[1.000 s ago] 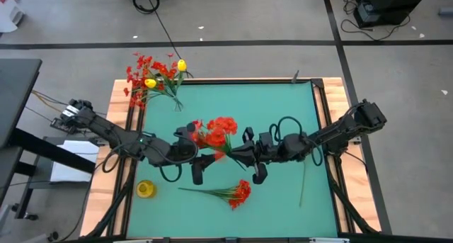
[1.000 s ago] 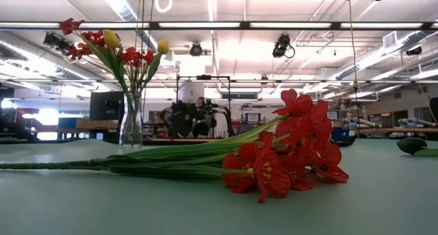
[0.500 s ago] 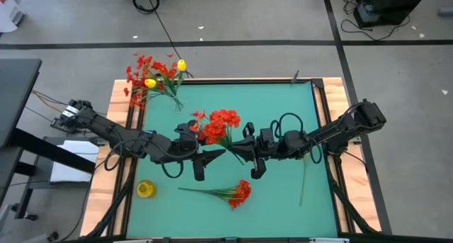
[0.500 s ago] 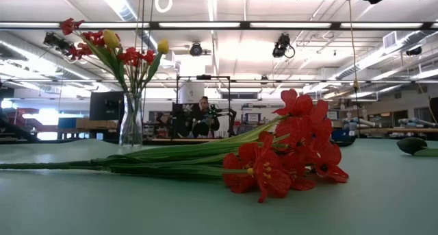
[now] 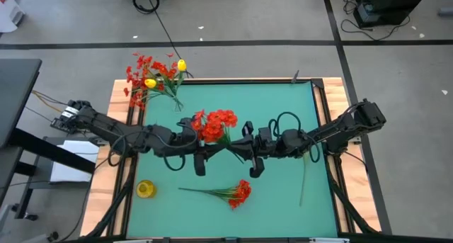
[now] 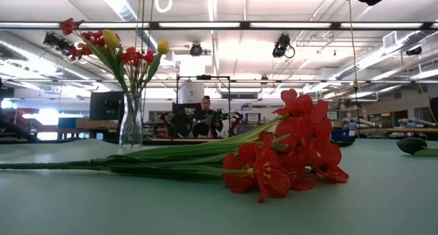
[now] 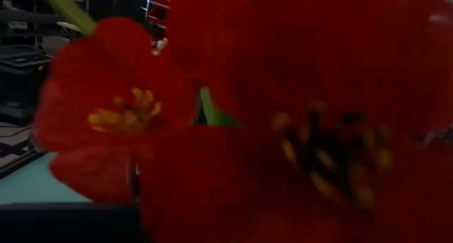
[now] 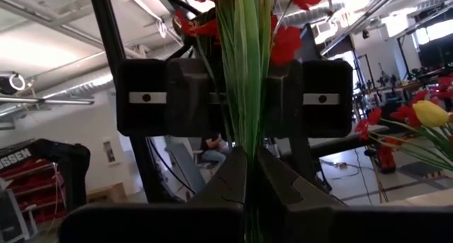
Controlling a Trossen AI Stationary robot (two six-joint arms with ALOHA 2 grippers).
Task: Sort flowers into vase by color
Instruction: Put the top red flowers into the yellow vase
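Landmark: the glass vase (image 5: 175, 101) at the far left corner of the green table (image 5: 283, 200); it stands just inside the table's edge and holds red sprays and two yellow buds (image 5: 182, 64).
My right arm: it reaches in high from the right edge of the table toward the middle, well apart from the vase, with the elbow raised by the wooden rail.
My right gripper (image 5: 241, 152): clamped tight on the green stems of the red spray (image 5: 216, 125); in my right wrist view the stems (image 8: 244, 73) rise straight up out of my closed fingertips.
My left arm: it stretches in from the left side, held high above the table on the near side of the vase, and meets the right arm at mid-table.
My left gripper (image 5: 200, 158): its two fingers stand on either side of the same stems, as the right wrist view shows (image 8: 233, 98); whether they press the stems yet I cannot tell.
Held spray: lifted above the table, blossoms pointing toward the vase, nearer the vase than either gripper.
Other flowers: a second red spray (image 5: 233, 193) lies flat toward the near edge, well apart from the vase; a thin green stem (image 5: 304, 179) lies near the right edge.
Yellow cup (image 5: 145, 189): near the left edge.
Hard to make out: my left wrist view is filled by red blossoms (image 7: 120, 115) pressed close to the lens, so my own fingers are hidden there.
Cut off: in the low view both grippers are out of the frame.
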